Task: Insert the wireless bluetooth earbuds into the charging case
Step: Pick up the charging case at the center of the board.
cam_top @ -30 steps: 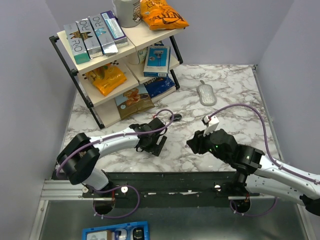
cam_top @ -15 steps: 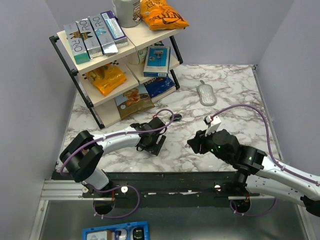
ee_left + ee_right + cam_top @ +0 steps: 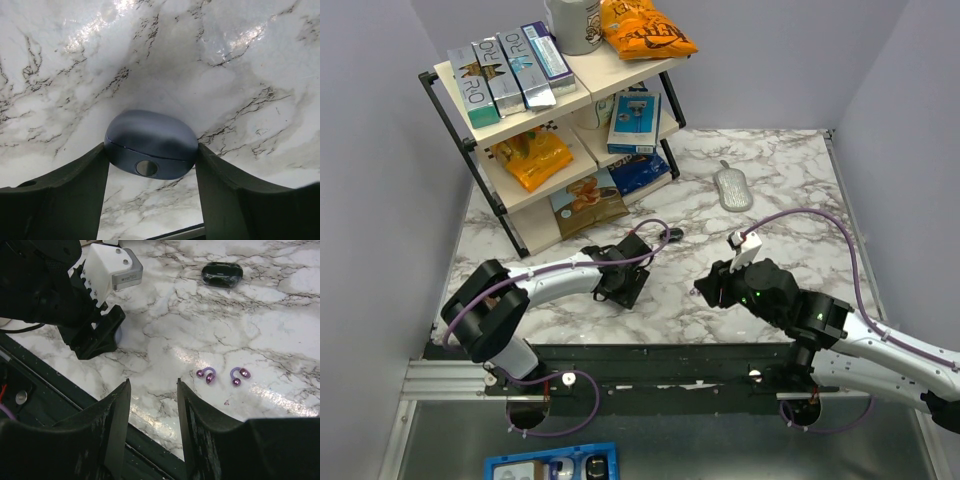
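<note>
Case: charging case [image 3: 150,137] lid-shut on surface [image 3: 225,60], left tool [image 3: 151,152] pinching both ends | handling: light, hard, slick rounded shell, may squirt out, grip at seam | purple earbuds [image 3: 206,375] loose near right tool [image 3: 152,386], tiny, roll-prone | right tool half-open, empty

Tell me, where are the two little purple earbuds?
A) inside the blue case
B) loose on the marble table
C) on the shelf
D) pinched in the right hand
B: the purple earbuds lie side by side on the marble table, just beyond the right hand, whose fingers hold nothing.
</note>
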`<state>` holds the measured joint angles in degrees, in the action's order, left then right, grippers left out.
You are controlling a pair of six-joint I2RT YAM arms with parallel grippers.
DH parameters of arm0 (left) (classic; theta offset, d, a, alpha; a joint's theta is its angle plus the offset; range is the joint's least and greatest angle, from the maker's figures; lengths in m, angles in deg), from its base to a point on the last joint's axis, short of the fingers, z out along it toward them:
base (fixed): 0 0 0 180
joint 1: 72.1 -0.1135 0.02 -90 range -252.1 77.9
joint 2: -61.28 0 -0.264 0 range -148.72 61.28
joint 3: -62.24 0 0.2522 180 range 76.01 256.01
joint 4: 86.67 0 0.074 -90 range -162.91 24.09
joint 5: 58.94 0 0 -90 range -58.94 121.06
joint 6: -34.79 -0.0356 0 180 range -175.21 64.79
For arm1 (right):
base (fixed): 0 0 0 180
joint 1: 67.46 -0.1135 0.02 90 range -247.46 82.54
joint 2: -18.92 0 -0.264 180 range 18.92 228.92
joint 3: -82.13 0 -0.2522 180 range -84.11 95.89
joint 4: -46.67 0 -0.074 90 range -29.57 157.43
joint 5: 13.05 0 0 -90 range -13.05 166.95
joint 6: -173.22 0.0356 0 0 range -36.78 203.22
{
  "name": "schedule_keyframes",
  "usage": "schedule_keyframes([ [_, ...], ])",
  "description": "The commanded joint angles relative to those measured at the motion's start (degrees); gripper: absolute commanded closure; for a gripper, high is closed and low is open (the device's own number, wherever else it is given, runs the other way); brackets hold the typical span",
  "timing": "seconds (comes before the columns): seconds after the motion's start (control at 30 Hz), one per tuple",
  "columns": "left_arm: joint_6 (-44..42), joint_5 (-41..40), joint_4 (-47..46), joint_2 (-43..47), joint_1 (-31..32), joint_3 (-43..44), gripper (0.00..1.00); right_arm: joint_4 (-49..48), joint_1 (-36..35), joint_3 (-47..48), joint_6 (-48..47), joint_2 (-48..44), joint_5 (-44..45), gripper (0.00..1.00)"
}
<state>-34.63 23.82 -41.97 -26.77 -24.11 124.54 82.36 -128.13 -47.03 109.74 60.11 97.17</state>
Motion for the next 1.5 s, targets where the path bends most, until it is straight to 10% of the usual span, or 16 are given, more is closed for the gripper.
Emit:
schedule_keyframes([
  [0.0,0.1,1.5,-0.4,-0.2,-0.2,-0.1,0.36,-0.4,0.0,-0.7,0.4,-0.6,0.6,0.5],
  [0.13,0.5,1.5,-1.7,1.0,-0.2,-1.1,0.55,0.0,0.0,-0.4,0.8,-0.9,0.8,0.5],
  [0.27,2.2,1.4,-6.3,5.9,-0.2,-3.3,1.0,1.3,0.0,1.1,2.0,-0.9,1.9,0.5],
  [0.83,-5.1,1.3,-49.7,26.5,10.7,-19.1,1.0,7.6,0.0,11.8,1.7,-2.3,3.1,0.49],
  [1.17,-13.5,4.3,-77.9,27.1,15.6,-32.0,1.0,13.2,0.0,16.2,-1.3,0.4,-2.7,0.28],
  [1.47,-18.3,0.9,-79.5,27.1,18.7,-34.2,1.0,13.8,0.0,16.5,-2.4,7.3,-10.0,0.28],
])
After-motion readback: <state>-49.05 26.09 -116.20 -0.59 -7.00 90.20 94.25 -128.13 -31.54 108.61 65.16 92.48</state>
